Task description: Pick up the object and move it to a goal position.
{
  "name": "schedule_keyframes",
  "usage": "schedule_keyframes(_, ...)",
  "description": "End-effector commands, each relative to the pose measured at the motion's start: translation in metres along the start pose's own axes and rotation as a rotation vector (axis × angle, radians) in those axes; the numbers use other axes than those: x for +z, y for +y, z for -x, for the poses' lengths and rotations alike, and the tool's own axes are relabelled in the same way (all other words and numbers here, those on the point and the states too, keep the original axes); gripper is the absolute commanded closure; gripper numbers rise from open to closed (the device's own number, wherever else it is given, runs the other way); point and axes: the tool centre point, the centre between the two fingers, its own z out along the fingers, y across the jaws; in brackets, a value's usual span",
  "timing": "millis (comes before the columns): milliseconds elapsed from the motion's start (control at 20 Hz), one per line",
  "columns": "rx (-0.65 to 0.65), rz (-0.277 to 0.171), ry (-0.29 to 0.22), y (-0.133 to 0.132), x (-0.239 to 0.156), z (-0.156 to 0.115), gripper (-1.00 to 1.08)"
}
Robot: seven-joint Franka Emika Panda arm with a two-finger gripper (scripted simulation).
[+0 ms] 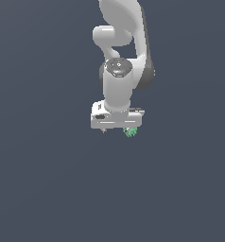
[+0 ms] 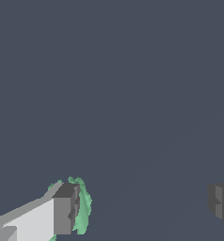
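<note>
Gripper (image 1: 116, 128) hangs below the white arm (image 1: 120, 56), jaws spread wide with nothing clamped between them. Green object (image 2: 82, 207) sits below and around one finger (image 2: 67, 209), showing on both sides of it, well apart from the other finger (image 2: 221, 202).

Dim and even overall, with a flat dark slate-blue backdrop in both views. Soft light from above on the white arm (image 1: 118, 90): bright on the upper curves, grey below. No cast shadows visible, no glare. Coarse, slightly jagged rendered edges, mild softness in the exterior view. No bending at the edges. Faint diagonal change of tone across the wrist view.
</note>
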Motion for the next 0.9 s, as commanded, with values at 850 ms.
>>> schedule_keyframes(850,0.001,-0.004,-0.011,0.018,0.008,0.007,-0.92)
